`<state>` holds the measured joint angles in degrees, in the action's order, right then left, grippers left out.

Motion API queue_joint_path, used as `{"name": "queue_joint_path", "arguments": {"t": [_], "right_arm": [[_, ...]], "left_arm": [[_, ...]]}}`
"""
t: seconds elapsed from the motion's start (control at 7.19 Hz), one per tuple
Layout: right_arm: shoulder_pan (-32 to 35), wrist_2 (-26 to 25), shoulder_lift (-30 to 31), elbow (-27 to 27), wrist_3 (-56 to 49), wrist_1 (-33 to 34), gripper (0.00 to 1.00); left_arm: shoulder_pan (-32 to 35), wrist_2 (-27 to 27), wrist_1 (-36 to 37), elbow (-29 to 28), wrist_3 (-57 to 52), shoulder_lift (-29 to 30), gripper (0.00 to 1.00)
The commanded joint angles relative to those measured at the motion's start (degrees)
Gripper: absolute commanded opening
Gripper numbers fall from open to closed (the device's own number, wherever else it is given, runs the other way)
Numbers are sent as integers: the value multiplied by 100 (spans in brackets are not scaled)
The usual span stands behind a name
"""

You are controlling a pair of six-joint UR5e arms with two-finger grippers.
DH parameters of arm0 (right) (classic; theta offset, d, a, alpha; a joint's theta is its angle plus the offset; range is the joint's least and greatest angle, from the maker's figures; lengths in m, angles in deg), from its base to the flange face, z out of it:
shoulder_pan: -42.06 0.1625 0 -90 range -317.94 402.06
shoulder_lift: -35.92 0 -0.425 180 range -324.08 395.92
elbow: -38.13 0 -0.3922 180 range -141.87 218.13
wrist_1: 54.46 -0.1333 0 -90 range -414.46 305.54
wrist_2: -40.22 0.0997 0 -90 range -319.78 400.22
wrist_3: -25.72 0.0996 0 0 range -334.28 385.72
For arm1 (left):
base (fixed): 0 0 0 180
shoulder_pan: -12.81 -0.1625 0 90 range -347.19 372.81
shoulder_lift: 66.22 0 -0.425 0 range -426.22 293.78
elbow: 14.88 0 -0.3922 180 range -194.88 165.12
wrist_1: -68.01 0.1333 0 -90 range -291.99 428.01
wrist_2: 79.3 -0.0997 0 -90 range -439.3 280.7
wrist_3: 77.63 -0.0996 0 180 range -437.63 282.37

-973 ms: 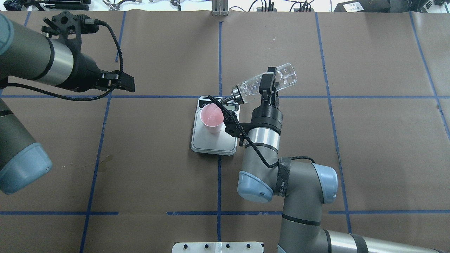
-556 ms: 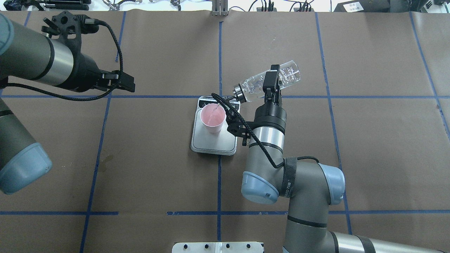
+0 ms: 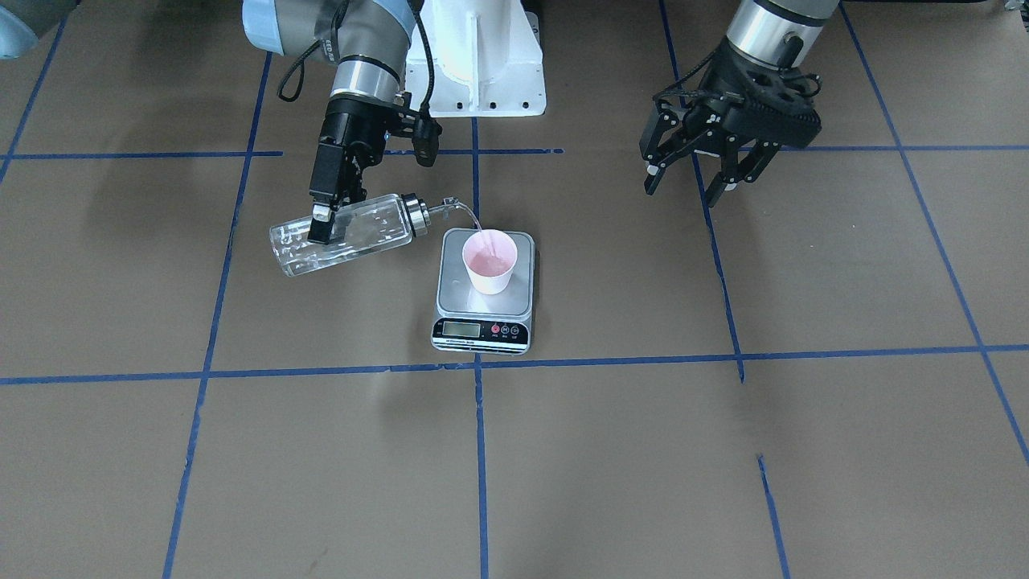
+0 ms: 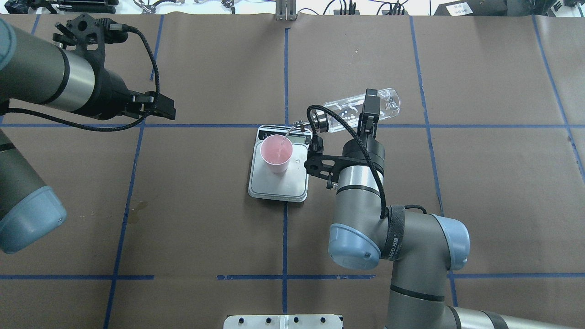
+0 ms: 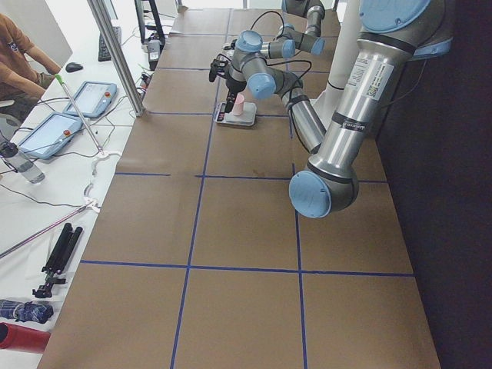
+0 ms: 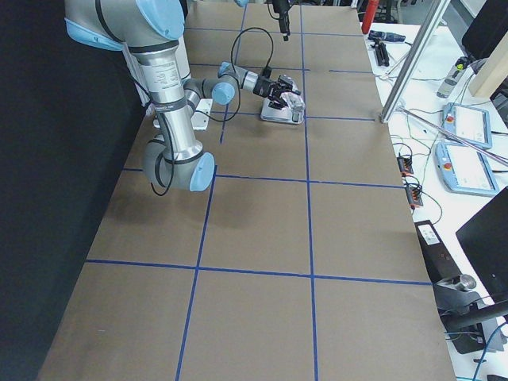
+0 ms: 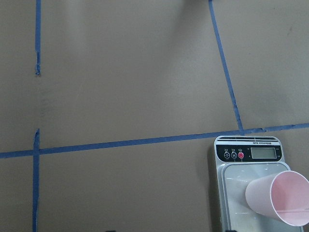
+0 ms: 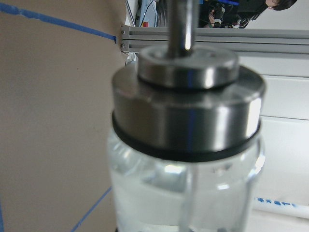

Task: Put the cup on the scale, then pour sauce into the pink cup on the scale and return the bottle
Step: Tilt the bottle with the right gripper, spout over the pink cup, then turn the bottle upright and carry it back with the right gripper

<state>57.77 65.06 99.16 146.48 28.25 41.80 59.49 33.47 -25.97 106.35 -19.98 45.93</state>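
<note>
The pale pink cup (image 4: 275, 154) stands upright on the scale (image 4: 279, 188), near the middle of its plate. My right gripper (image 4: 371, 108) is shut on the clear glass bottle (image 4: 349, 112) and holds it tilted nearly level to the right of the scale, with the metal spout towards the cup. A thin stream of clear sauce (image 3: 468, 215) arcs from the spout into the cup (image 3: 489, 260). The right wrist view shows the bottle's silver cap (image 8: 188, 116) close up. My left gripper (image 4: 167, 109) is open and empty, far left of the scale. The left wrist view shows the cup (image 7: 277, 195) and the scale (image 7: 236, 193).
Blue tape lines divide the brown paper table cover. The white robot base plate (image 4: 283, 321) sits at the near edge. A small stain (image 4: 137, 208) marks the paper left of the scale. Operators' desks with tablets (image 5: 50, 131) lie beyond the far edge.
My right arm has shifted to the right, carrying the bottle with it, and the bottle now lies flatter. The stream still reaches the cup. The left arm has not moved.
</note>
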Motion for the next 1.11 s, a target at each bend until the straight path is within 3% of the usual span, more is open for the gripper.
{"name": "queue_joint_path", "arguments": {"t": [0.0,0.42,0.69,0.83,0.97], "right_arm": [[20,415,4,107,1471,-11,0],[2,1134,21,98,4186,-176,0],[37,2064,825,72,5672,-2766,0],[37,2113,1291,63,6272,-3371,0],[37,2078,1487,72,6939,-3464,0]], "left_arm": [[0,0,3,6,0,0,81],[-9,0,-6,-21,0,0,81],[-9,-9,-6,-30,1,0,81],[-18,-9,-6,-30,0,9,81],[-18,-9,-6,-21,18,17,81]]}}
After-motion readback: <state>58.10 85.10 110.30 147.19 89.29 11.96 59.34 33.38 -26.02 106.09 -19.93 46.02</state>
